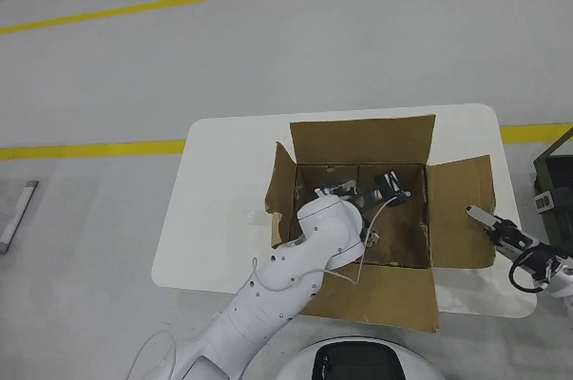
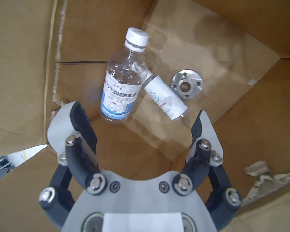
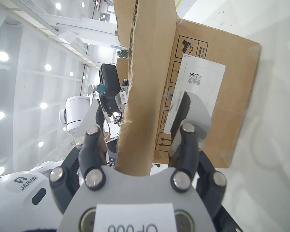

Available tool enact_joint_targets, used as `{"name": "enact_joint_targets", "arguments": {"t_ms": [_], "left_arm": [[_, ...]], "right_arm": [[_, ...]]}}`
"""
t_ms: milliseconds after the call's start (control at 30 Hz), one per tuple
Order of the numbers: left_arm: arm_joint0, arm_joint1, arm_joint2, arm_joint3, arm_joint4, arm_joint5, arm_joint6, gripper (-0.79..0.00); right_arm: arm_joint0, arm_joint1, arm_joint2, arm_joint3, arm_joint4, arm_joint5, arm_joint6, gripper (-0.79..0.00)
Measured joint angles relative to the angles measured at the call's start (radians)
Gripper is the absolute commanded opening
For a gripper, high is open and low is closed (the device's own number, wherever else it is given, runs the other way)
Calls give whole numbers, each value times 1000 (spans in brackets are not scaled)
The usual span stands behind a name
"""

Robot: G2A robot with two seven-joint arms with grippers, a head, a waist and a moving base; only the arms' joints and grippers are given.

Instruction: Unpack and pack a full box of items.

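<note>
Spread wide and holding nothing, the left gripper [image 2: 138, 115] is hanging inside the cardboard box [image 2: 91, 8], well above its floor. Below it, three things are lying on the cardboard: a clear bottle [image 2: 122, 83] with a white cap, on its side; a small white tube [image 2: 165, 97], touching the bottle's shoulder; and a metal flange [image 2: 187, 83], just beside the tube but apart from it.

From above, the box is sitting open on the white counter [image 1: 219, 190] with all four flaps folded outward. The left arm is reaching down into it, and the right gripper [image 1: 484, 218] is sitting astride the right-hand flap [image 1: 462, 204], apparently keeping it out of the way. It is not actually clamping the cardboard.

As for progress, the box is looking far from full, with only these three pieces showing and much bare floor around them. That is pointing to a job in the middle rather than at either end. It could be an unpacking with three items left to lift out, or a repacking with three already laid in. The stance of the left gripper is fitting either reading equally well. If it is unpacking, the bottle is lying closest under the spread jaws and seems the likeliest next pick, with the tube and flange remaining after it.
</note>
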Motion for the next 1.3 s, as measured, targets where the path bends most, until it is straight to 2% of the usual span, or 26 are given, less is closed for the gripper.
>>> {"name": "enact_joint_targets", "arguments": {"t_ms": [200,267,333,500,733,1100,1233,1267,1300], "left_arm": [[-13,-1,-12,80,27,-13,21,0],[-21,-4,-13,99,30,-15,36,-25],[-32,-8,-12,124,31,-16,55,-83],[-64,-23,4,190,35,-8,101,-145],[-97,-46,33,294,39,-4,139,-102],[-137,-78,55,418,49,20,185,-172],[-149,-89,63,453,56,23,200,-175],[-151,-92,66,462,57,23,202,-191],[-154,-95,69,472,60,22,205,-249]], "right_arm": [[0,0,1,-9,0,9,-9,-600],[0,0,1,-12,-1,13,-12,-603],[1,0,2,-16,-4,16,-14,-616],[2,1,2,-24,-7,20,-18,-631],[1,1,3,-27,-12,20,-19,-643],[-1,2,5,-29,-21,21,-22,-659],[0,2,3,-33,-25,22,-24,-665],[1,2,2,-33,-26,22,-24,-671],[1,2,1,-33,-27,22,-24,-674]]}}
